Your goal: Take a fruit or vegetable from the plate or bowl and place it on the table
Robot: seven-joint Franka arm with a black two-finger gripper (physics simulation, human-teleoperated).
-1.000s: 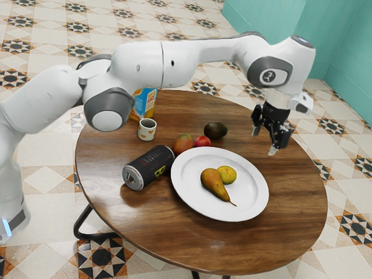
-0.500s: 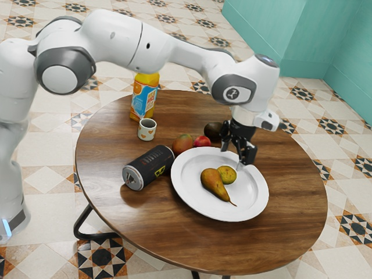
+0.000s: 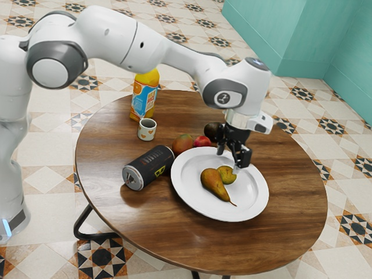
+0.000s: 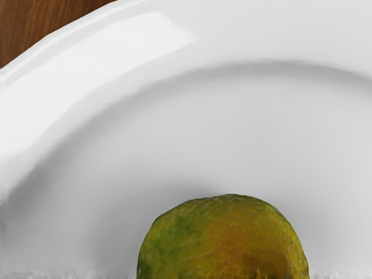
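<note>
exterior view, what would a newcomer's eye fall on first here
The white plate stands out first, with a pear and a round greenish fruit side by side on it. Over that round fruit hovers the open black hand. Behind the cup, a bright bottle adds orange and blue.

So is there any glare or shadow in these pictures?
In the wrist view, a bright glare patch on the plate's rim and soft grey shading along its inner curve; in the exterior view, a dark patch on the tabletop beside the black can.
</note>
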